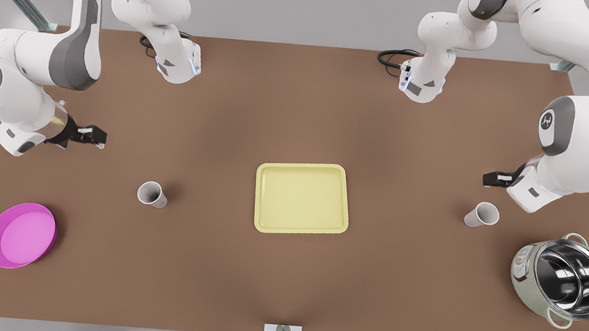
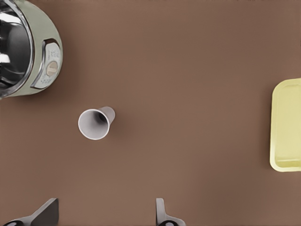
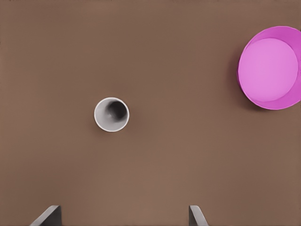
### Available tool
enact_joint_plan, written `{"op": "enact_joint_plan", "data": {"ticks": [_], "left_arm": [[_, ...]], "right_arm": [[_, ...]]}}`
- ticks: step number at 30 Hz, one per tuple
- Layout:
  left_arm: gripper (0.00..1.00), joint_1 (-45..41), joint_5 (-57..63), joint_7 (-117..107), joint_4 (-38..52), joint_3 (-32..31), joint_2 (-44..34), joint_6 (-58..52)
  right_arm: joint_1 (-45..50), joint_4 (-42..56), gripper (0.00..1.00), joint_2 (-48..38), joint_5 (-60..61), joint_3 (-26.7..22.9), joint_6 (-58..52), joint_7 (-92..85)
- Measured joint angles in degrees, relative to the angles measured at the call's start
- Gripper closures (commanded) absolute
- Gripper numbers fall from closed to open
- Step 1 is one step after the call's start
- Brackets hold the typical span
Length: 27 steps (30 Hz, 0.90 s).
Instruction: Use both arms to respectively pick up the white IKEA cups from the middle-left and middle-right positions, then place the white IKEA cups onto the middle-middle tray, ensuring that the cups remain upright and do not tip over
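Observation:
Two white IKEA cups stand upright on the brown table. One cup [image 1: 152,194] is at the front view's left, the other cup [image 1: 481,214] at its right. Between them lies the pale yellow tray [image 1: 302,198], with nothing on it. My left gripper [image 1: 489,178] hovers open a little behind the cup on the front view's right. In the left wrist view the cup [image 2: 95,123] sits ahead of the open left gripper [image 2: 104,212], and the tray [image 2: 287,125] is off to the side. My right gripper [image 1: 95,136] hovers open behind the other cup [image 3: 111,114], as the right wrist view shows around the gripper [image 3: 123,214].
A round pink dish [image 1: 21,235] [image 3: 270,67] lies near the table's front corner at the front view's left. A steel pot [image 1: 561,280] [image 2: 23,47] stands at the front right, close to the cup there. Both arm bases are at the table's far edge.

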Motion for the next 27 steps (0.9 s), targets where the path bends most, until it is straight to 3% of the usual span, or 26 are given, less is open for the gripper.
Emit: {"op": "enact_joint_plan", "data": {"ticks": [4,8,14,20,21,23,27], "left_arm": [[0.0,4.4,-1.9,0.3,-0.5,0.7,5.8,4.0],[0.0,10.7,-4.0,2.5,-8.1,2.1,11.7,15.2],[0.0,13.4,-4.9,5.1,-21.0,3.6,12.9,30.6],[0.01,14.0,-5.1,7.0,-25.1,4.5,14.7,37.8],[0.06,14.0,-5.1,7.2,-25.4,4.5,14.8,38.5],[0.3,13.9,-5.1,7.7,-25.8,4.5,15.1,39.5],[0.38,13.6,-6.0,8.5,-26.9,4.5,15.5,40.5]], "right_arm": [[0.8,-0.3,0.0,4.7,0.5,0.0,2.6,-0.5],[3.3,-2.5,0.0,12.6,1.0,0.0,8.6,-0.6],[2.7,-13.8,0.0,14.1,1.8,0.0,23.1,-0.6],[1.8,-16.1,0.0,17.5,6.0,0.0,30.9,-0.6],[1.5,-16.3,0.0,18.0,6.5,0.0,31.6,-0.6],[0.9,-17.0,0.0,18.5,7.2,0.0,32.7,-0.7],[0.3,-19.9,0.0,19.2,7.9,0.0,34.0,-0.8]]}}
